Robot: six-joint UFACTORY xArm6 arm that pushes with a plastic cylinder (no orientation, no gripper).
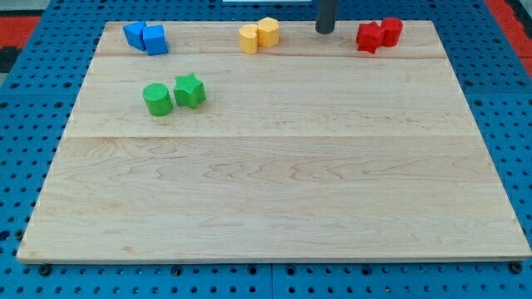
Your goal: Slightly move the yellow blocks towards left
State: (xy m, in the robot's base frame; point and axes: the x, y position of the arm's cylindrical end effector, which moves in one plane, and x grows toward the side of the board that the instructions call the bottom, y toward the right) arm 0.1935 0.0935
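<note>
Yellow blocks, pair: rounded yellow block (248, 39) touching yellow hexagonal block (268, 31) at its 2 o'clock, near board's top edge (208, 26). My tip (324, 31), a bare rod with no pincer to open or close, stands apart at their 3 o'clock, red blocks (378, 35) beyond. Risk: an off-centre push splits the pair, or an overlong one drives them toward the blue blocks (146, 37) at 9 o'clock

One camera, high and angled down, facing the whole wooden board (274, 191), moderately near
</note>
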